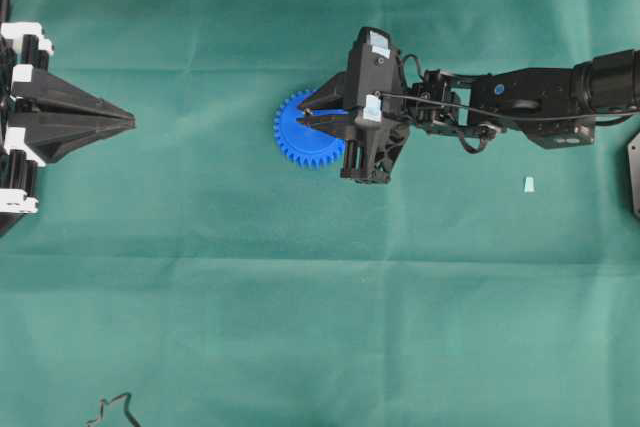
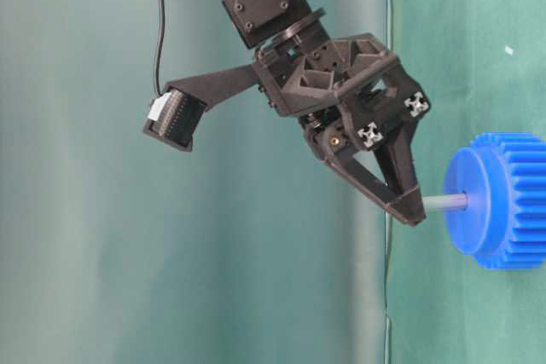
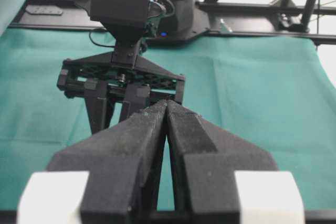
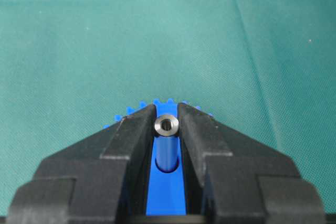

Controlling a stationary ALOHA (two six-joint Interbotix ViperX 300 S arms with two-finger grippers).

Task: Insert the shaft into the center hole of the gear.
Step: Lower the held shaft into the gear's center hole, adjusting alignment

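Left of centre in the overhead frame, the right gripper (image 4: 167, 125) clamps the shaft (image 4: 167, 125), a light, stiff, probably slippery pin, by its top end, its foot at the gear (image 1: 303, 129)'s hub.

One gear (image 1: 300, 132), one shaft (image 2: 444, 203), two claws (image 1: 312, 110) (image 1: 125, 122)

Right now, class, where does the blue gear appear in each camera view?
Overhead: the gear lies just left of centre, partly under the right jaws.
Table-level: at the right edge, with the shaft meeting its face.
Left wrist: not visible.
Right wrist: low centre, between the jaws.
Shared landmark: the right jaws, seen in all four views.
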